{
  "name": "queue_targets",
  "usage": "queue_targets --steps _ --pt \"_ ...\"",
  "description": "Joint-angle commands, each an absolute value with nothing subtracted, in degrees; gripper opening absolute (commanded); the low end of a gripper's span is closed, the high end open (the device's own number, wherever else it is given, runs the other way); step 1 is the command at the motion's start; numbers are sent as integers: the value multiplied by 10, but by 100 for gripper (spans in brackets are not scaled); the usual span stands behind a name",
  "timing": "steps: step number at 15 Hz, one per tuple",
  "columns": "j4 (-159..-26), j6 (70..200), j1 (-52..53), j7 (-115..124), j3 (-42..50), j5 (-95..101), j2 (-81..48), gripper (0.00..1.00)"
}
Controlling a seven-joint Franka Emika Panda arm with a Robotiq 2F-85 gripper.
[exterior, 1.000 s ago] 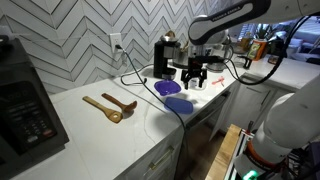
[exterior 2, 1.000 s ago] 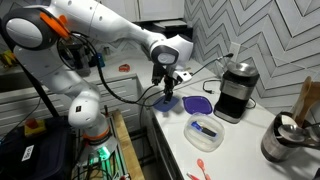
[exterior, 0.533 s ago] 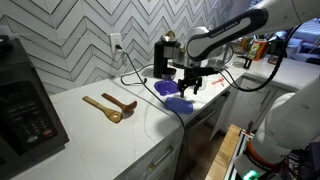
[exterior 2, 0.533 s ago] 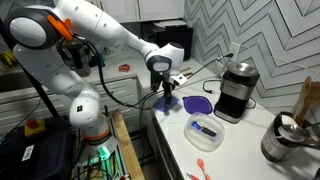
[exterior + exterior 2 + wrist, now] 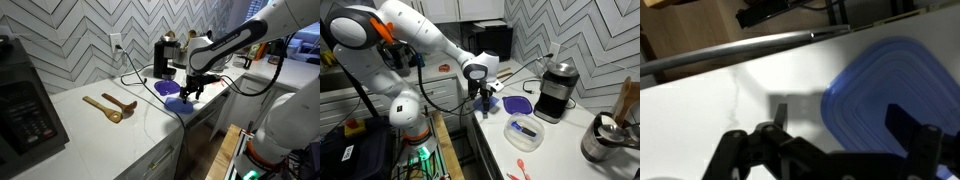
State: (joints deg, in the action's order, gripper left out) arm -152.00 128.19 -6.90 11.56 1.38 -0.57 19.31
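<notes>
The hand (image 5: 189,97) is coming down onto the desk (image 5: 120,135). A second ago it was hanging well above the surface, and now, in both exterior views, its fingertips are sitting at the level of the blue lid (image 5: 175,104). The arm is also leaning in lower over the desk's front edge than it was. The lid itself is lying flat where it lay before, just in front of the purple lid (image 5: 167,88) and near the front edge.

In the wrist view the hand (image 5: 830,152) is standing wide, with its two fingers (image 5: 735,145) reaching far apart along the bottom of the picture and gripping nothing. The blue lid (image 5: 882,98) is filling the right half of that view, lying nearer the right-hand finger than the other. Bare white desk is showing on the left.

So the descent is bringing the spread fingers to the lid's height without disturbing it. Whether the fingertips are already touching the lid or the desk is hard to say, because the wrist picture is blurred and the hand (image 5: 483,104) is covering most of the lid in an exterior view.

Two wooden spoons (image 5: 110,106) are lying well apart from this, farther along the desk. The coffee machine (image 5: 164,58) is standing behind the purple lid against the tiled wall.
</notes>
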Motion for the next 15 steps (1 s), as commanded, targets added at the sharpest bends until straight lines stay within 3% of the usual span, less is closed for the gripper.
queue_targets --steps 1,15 --pt "-1545 1301 -79 118 21 13 195 100" --pt "-1545 1298 -112 110 51 35 171 100"
